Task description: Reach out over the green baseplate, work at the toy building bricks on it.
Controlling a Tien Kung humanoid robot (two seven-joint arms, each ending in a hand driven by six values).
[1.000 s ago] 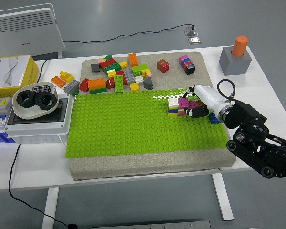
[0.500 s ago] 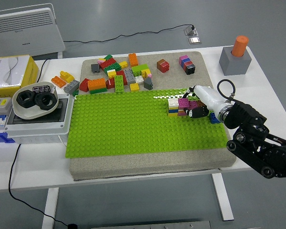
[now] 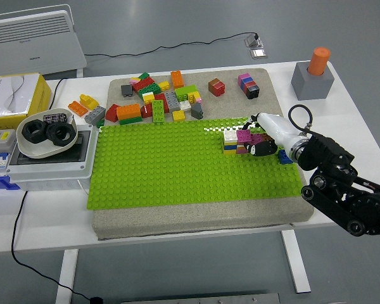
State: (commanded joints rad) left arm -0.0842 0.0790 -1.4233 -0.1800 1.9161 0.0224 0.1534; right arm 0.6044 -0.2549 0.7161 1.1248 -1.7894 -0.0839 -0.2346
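**Right hand at the brick cluster on the green baseplate**

White tabletop [image 3: 177,237] fills most of the view, with grey floor beyond it and a white heater [image 3: 35,41] standing on that floor past the table's far left corner. On the table lies a grey foam mat [image 3: 196,218], and the green baseplate [image 3: 183,164] covers most of the mat.

Taking the baseplate as the landmark: a loose pile of toy bricks [image 3: 158,101] in orange, red, yellow, green and grey sits on the mat just beyond its far edge, with a brown-red block [image 3: 216,87] and a multicoloured block [image 3: 247,85] further right along that same strip. On the baseplate itself, near its far right corner, stands a small built cluster [image 3: 237,140] of white, yellow, blue and magenta bricks. A blue brick [image 3: 285,157] sits at the baseplate's right edge.

The right hand [image 3: 264,138] comes in from the right side and rests against the right side of that cluster; its dark fingers [image 3: 261,149] curl at the magenta bricks, but whether they actually grip a brick cannot be made out.

Left of the baseplate sits a grey electrical box [image 3: 47,158] carrying a bowl of black rings [image 3: 45,133]. Right of it stands a grey block with an orange cylinder [image 3: 318,61].
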